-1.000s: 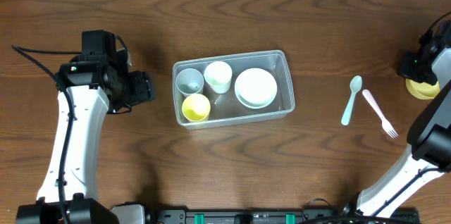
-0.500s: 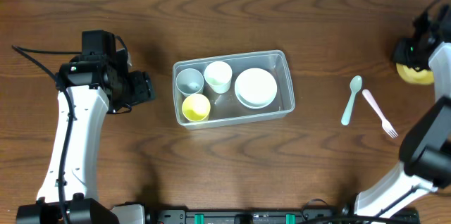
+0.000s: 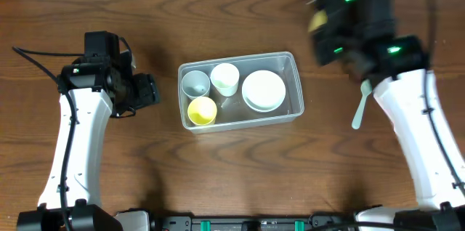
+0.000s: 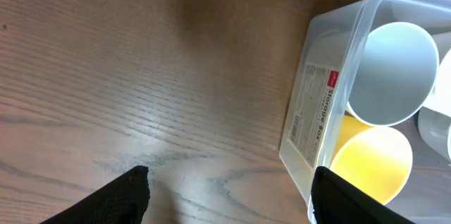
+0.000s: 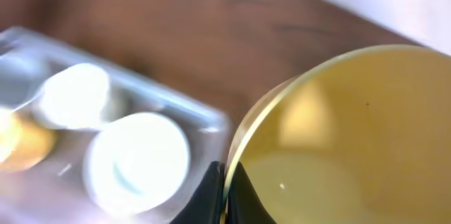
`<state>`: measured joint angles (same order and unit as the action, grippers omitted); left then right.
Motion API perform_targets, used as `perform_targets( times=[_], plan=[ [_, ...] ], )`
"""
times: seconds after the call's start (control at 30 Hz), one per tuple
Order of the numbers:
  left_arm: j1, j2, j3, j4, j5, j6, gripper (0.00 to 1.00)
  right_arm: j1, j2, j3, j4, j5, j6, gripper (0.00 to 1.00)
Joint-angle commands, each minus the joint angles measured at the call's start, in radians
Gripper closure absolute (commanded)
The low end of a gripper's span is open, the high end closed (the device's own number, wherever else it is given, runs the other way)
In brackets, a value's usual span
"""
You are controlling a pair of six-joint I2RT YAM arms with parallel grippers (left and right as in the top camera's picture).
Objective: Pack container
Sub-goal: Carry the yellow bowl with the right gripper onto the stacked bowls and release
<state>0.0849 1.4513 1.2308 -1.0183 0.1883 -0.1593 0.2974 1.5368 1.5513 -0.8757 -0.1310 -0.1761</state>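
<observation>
The container (image 3: pixel 294 78) is a clear tub at the table's middle; it holds a grey cup (image 3: pixel 195 83), a white cup (image 3: pixel 225 78), a yellow cup (image 3: pixel 202 110) and a white bowl (image 3: pixel 263 90). My right gripper (image 3: pixel 327 27), blurred by motion, is above the table just beyond the container's far right corner. In the right wrist view it (image 5: pixel 224 189) is shut on the rim of a yellow bowl (image 5: pixel 352 139), with the container (image 5: pixel 211 122) below to the left. My left gripper (image 4: pixel 229 203) is open and empty beside the container's left wall (image 4: pixel 313 118).
A pale green spoon (image 3: pixel 357 115) lies on the table right of the container, partly under my right arm. The pink fork seen earlier is hidden by that arm. The left arm (image 3: pixel 73 136) stands along the table's left side.
My right arm has swung quickly from the far right edge toward the container, carrying the yellow bowl off the table. The left arm has not moved.
</observation>
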Motion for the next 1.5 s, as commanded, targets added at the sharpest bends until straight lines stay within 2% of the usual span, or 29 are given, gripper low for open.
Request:
perform_targets(
  times=[0.0, 0.23, 0.4, 0.73, 0.8, 0.83, 0.87, 0.93, 1.07, 1.13, 1.27, 1.37, 1.47],
  plan=[
    [0.003, -0.002, 0.001, -0.006, 0.003, 0.01, 0.26, 0.12, 0.006, 0.0, -0.032, 0.011, -0.031, 0.99],
    [0.003, -0.002, 0.001, -0.009, 0.003, 0.009, 0.26, 0.292, 0.08, -0.001, -0.056, 0.034, 0.023, 0.99],
    [0.003, -0.002, 0.001, -0.013, 0.003, 0.01, 0.26, 0.31, 0.185, -0.002, -0.082, 0.033, 0.11, 0.99],
    [0.003, -0.002, 0.001, -0.012, 0.003, 0.01, 0.26, 0.31, 0.333, -0.002, -0.089, 0.025, 0.116, 0.98],
    [0.003, -0.002, 0.001, -0.011, 0.003, 0.01, 0.26, 0.31, 0.334, -0.002, -0.089, 0.026, 0.116, 0.89],
    [0.003, -0.002, 0.001, -0.011, 0.003, 0.01, 0.26, 0.31, 0.334, -0.002, -0.089, 0.025, 0.116, 0.75],
    [0.003, -0.002, 0.001, -0.011, 0.003, 0.01, 0.26, 0.31, 0.334, -0.002, -0.09, 0.025, 0.116, 0.68],
    [0.003, -0.002, 0.001, -0.011, 0.003, 0.01, 0.26, 0.31, 0.334, -0.002, -0.092, 0.025, 0.116, 0.64],
    [0.003, -0.002, 0.001, -0.012, 0.003, 0.01, 0.26, 0.309, 0.325, -0.001, -0.091, 0.037, 0.118, 0.72],
    [0.003, -0.002, 0.001, -0.012, 0.003, 0.01, 0.26, 0.302, 0.308, -0.001, -0.09, 0.037, 0.143, 0.72],
    [0.003, -0.002, 0.001, -0.012, 0.003, 0.01, 0.26, 0.283, 0.259, -0.001, -0.143, 0.086, 0.285, 0.82],
    [0.003, -0.002, 0.001, -0.012, 0.003, 0.01, 0.26, 0.262, 0.232, -0.001, -0.219, 0.121, 0.373, 0.84],
    [0.003, -0.002, 0.001, -0.012, 0.003, 0.01, 0.26, 0.252, 0.232, -0.002, -0.282, 0.12, 0.389, 0.84]
  ],
)
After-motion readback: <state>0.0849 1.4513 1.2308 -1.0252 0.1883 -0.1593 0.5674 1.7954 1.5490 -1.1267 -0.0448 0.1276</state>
